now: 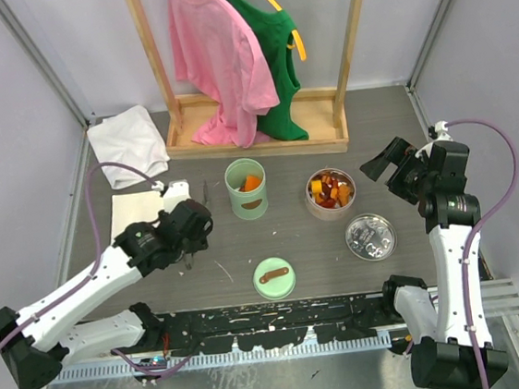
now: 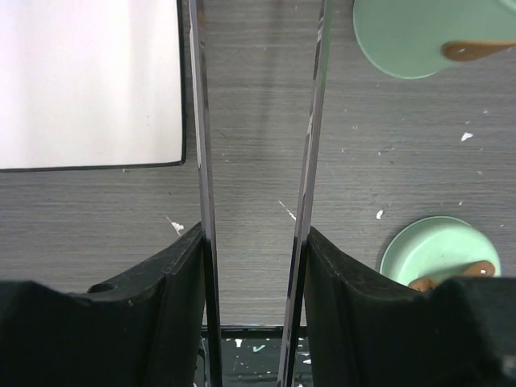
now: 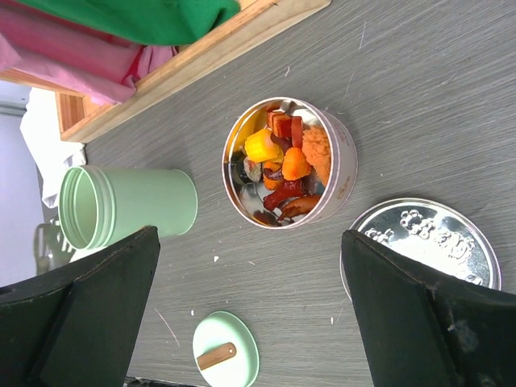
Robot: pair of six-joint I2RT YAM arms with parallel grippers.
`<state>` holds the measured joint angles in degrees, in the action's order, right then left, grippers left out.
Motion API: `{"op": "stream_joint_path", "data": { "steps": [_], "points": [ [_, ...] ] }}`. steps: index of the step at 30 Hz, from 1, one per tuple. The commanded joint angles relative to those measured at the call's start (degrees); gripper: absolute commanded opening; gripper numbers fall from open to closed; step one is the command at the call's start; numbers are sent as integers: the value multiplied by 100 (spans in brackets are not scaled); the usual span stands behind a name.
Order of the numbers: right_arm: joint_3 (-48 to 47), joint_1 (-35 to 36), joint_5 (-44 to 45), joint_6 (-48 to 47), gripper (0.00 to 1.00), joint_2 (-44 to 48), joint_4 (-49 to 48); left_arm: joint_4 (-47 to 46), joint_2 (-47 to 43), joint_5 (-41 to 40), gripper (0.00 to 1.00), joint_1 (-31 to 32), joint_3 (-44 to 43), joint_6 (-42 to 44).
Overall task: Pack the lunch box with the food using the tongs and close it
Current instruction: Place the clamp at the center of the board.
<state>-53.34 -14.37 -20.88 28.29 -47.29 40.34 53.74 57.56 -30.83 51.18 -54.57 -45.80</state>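
Note:
My left gripper is shut on the tongs, well above the table left of the lunch box. In the left wrist view the two thin metal arms of the tongs run up from between the black fingers, spread apart with bare table between them and nothing in them. The lunch box is a pale green upright cylinder, open, with orange pieces inside. Its green lid with a wooden handle lies nearer me. The food fills a round metal tin. My right gripper hangs wide open right of the tin, holding nothing.
The tin's silver lid lies by the right arm. A flat white board lies left of the left gripper, and a crumpled white cloth behind it. A wooden rack with pink and green shirts stands at the back.

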Motion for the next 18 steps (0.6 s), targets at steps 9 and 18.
{"op": "stream_joint_path", "data": {
  "steps": [9, 18],
  "points": [
    [-34, -15, -12, 24, 100, 134, -295, -1660, 533, 1155, 52, -604, 907, 273],
    [38, -18, -27, 69, 100, 56, -380, -1897, 1086, 1176, 56, -619, 1263, 176]
  ]
}}
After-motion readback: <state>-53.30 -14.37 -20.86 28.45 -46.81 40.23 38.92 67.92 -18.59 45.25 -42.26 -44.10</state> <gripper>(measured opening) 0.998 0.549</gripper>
